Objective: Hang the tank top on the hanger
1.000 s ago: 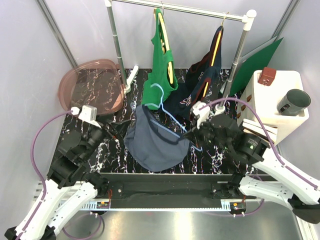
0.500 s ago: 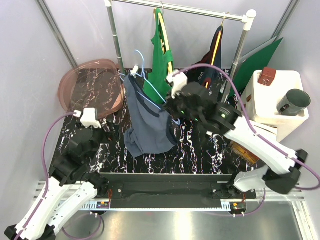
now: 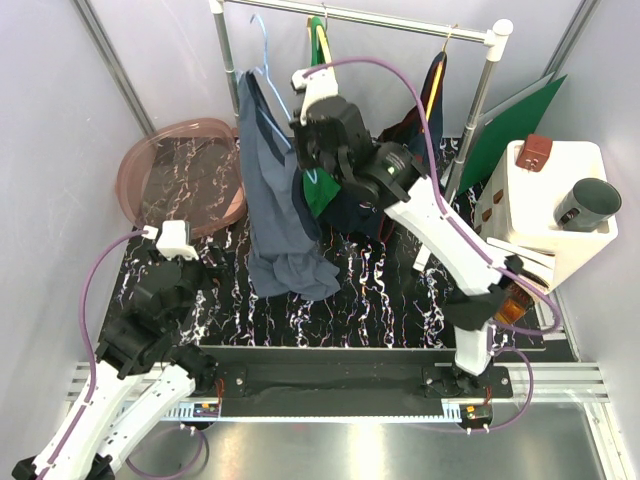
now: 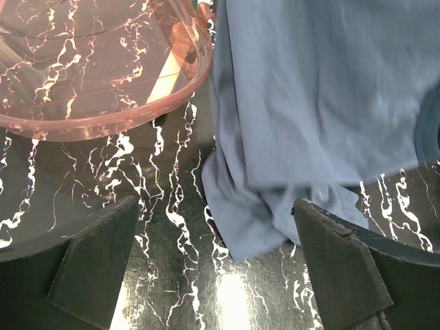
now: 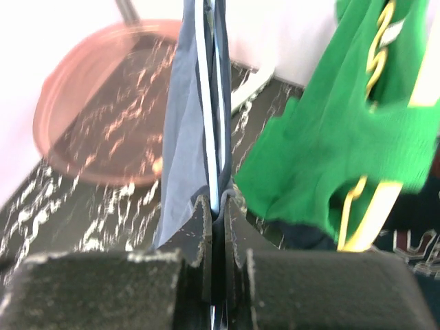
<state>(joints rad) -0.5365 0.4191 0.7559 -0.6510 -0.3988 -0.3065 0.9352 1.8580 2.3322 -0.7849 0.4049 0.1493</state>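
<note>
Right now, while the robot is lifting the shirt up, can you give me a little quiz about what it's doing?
1. True or false: the left gripper is holding the tank top.
2. Pick one. What is the right gripper pinching? A: the hanger. B: the tank top's bottom edge. C: nothing at all.
3. Fill the gap: the tank top's bottom edge is bunched up on the ____.

Key
1. False. The left gripper is wide open and empty.
2. A. Its fingers are shut on the hanger's thin blue wire.
3. The table.
</note>
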